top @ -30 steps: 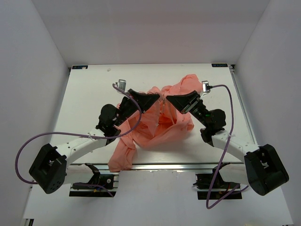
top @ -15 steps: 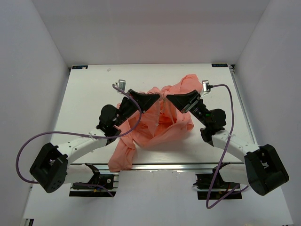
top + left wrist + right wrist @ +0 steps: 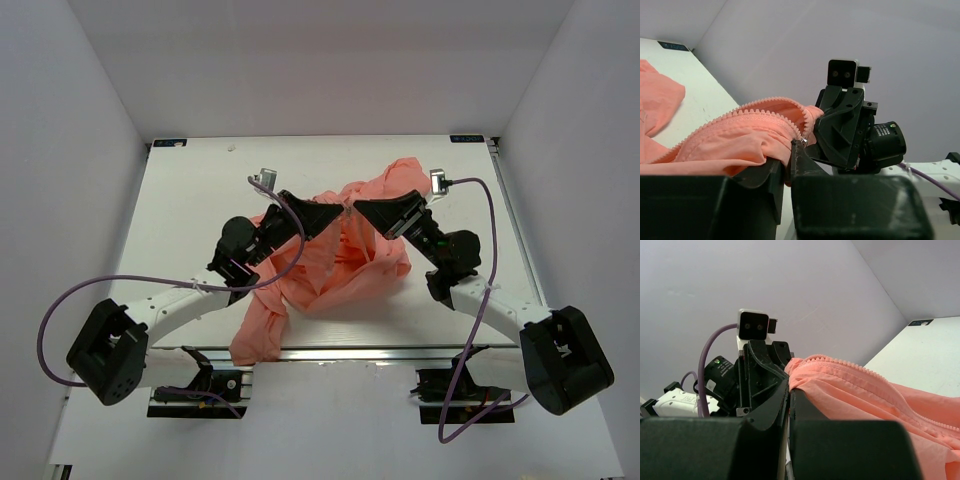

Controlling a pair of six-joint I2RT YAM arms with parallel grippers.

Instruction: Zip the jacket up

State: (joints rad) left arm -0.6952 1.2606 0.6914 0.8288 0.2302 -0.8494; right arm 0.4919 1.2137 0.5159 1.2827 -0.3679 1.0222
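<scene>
Left wrist view | right tool [image 3: 789,390] pinches salmon-pink fabric jacket [image 3: 735,137] | left tool [image 3: 788,155]: hold, we cannot tell | we should tension zipper [image 3: 747,111].

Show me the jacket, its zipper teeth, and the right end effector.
jacket [image 3: 345,272]: top view, on the wrinkled pink fabric near its middle.
zipper teeth [image 3: 756,105]: left wrist view, on the raised row of teeth.
right end effector [image 3: 358,207]: top view, at its fingertips, where they pinch the jacket.
</scene>
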